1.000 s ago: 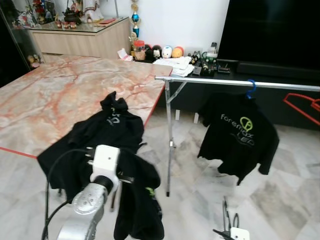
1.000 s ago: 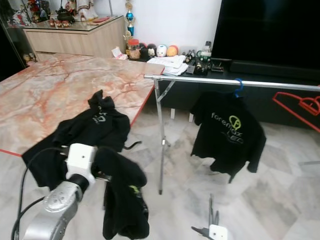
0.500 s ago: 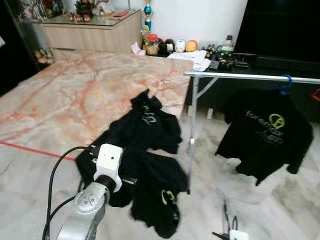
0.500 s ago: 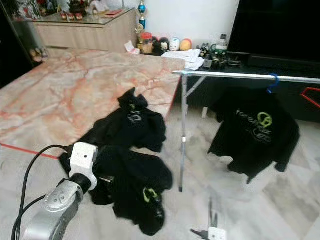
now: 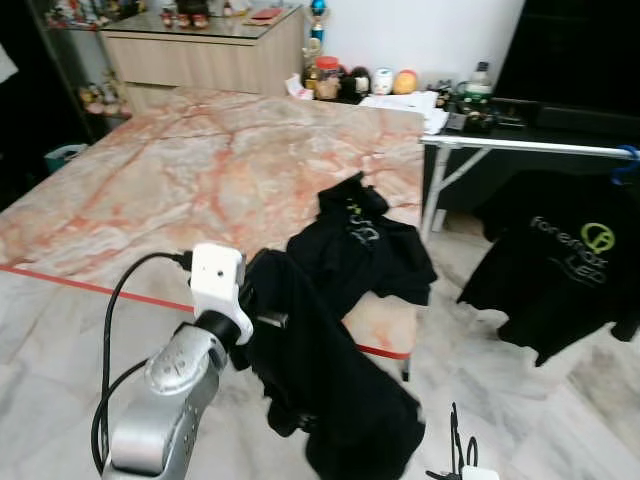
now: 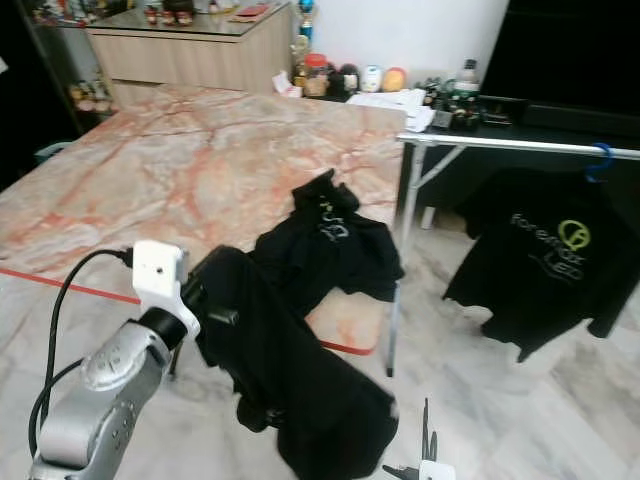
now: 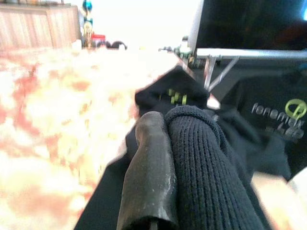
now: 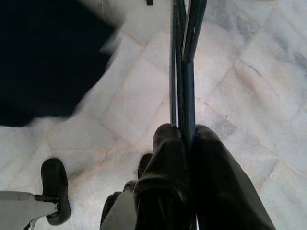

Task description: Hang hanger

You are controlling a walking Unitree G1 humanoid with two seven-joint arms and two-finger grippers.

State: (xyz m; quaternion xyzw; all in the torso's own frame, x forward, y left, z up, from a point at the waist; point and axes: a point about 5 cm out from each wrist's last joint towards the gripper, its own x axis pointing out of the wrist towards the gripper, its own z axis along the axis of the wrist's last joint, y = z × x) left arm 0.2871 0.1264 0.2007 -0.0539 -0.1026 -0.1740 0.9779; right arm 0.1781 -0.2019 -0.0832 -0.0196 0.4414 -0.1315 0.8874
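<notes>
My left gripper [image 5: 262,318] is shut on a black shirt [image 5: 335,400] that hangs from it beside the marble table's near corner. In the left wrist view, one black finger [image 7: 148,158] presses against black knit cloth [image 7: 201,158]. My right gripper [image 8: 186,136] is low at the bottom right, shut on the thin dark bars of a hanger [image 8: 184,57]. The hanger's thin bars [image 6: 425,440] stand up from it. A silver clothes rail [image 5: 520,146] runs at the right. It carries another black shirt [image 5: 565,260] on a blue hanger [image 5: 630,152].
A third black shirt [image 5: 365,240] lies on the pink marble table [image 5: 200,170], near its right edge. A wooden sideboard [image 5: 200,55] and a low unit with clutter [image 5: 400,90] stand at the back. Pale marble floor [image 5: 590,410] lies under the rail.
The whole view has swung left, so the rail and hung shirt sit further right. My left arm has risen with the black shirt, which now hangs lower right of it.
</notes>
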